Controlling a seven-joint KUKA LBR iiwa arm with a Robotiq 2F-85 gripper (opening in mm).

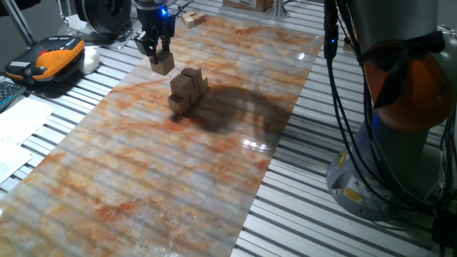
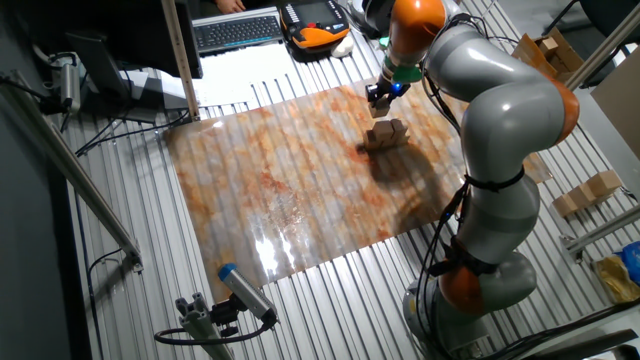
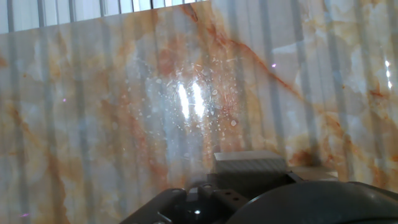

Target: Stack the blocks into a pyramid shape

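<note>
**Pyramid partly built, another block in the air**

On the marbled mat (image 1: 143, 178) that covers the slatted table (image 1: 314, 214), a small stack of tan wooden blocks (image 1: 188, 91) already stands: a bottom row with at least one cube on top of it. I cannot count the blocks exactly from here. The gripper (image 1: 158, 56) hangs just off the stack at about ten o'clock in the one fixed view, clenched on one more wooden block (image 1: 163, 63), which is held clear above the mat. In the hand view that carried block shows at the bottom edge, with bare mat beyond it. By my reckoning the base is done and the upper tiers are under way; this block remains to be placed, perhaps more after it.
</note>
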